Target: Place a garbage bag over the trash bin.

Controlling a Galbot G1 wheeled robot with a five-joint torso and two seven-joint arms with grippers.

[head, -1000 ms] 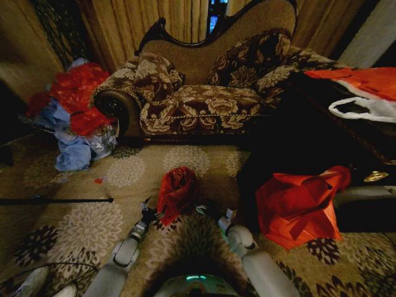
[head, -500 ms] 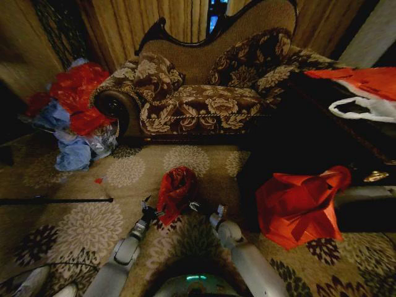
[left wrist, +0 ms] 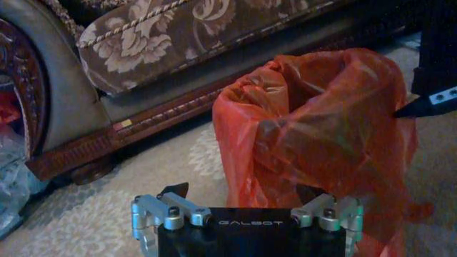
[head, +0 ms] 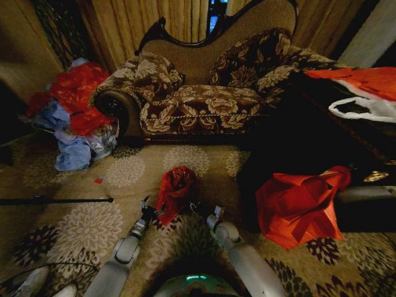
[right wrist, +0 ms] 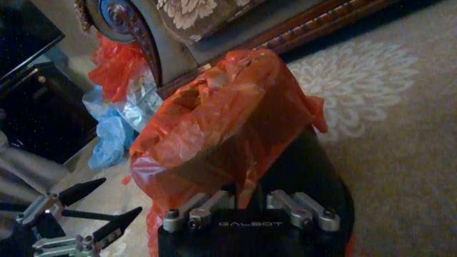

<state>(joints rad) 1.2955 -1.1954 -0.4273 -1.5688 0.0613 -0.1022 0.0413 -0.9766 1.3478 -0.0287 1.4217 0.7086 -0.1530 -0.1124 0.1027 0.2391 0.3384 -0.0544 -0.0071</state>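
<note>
Floral carpet (head: 111, 229) in front of patterned sofa (head: 204, 93). Left gripper (head: 148, 209) spread apart beside garbage bag (head: 176, 192). Right gripper (head: 201, 209) clamped on bag's lower edge. Deep-red bag draped over trash bin (right wrist: 314, 176), black wall exposed below. Red and blue bag heap (head: 74, 114) farther left.

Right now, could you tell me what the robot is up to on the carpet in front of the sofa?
It is fitting the garbage bag over the trash bin on the carpet. The bag is draped over the bin, bunched and not pulled down all round. The left gripper and right gripper sit at either side of it, near its lower edge.
</note>
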